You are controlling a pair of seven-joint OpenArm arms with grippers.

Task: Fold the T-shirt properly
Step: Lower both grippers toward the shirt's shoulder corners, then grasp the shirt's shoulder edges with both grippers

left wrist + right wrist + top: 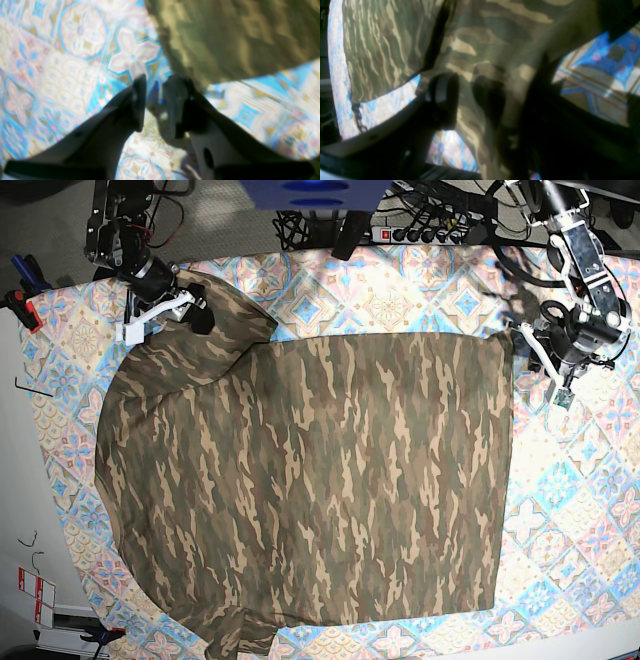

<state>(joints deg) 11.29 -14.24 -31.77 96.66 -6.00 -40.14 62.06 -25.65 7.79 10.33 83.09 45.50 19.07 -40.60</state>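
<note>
The T-shirt [310,480] lies flat across the bench, long axis left-right. Right gripper [467,97], at far-left corner, is open over sleeve cloth. Left gripper [153,100], w/ jaws slightly apart and empty, hovers just beside the hem corner near far-right edge.

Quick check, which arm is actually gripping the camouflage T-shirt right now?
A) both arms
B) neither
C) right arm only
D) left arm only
B: the right gripper has its jaws open over a fold of the olive, brown and tan camouflage cloth T-shirt at its sleeve, while the left gripper hangs open over the pastel patterned tablecloth just off the shirt's corner, with nothing between its jaws.
</note>
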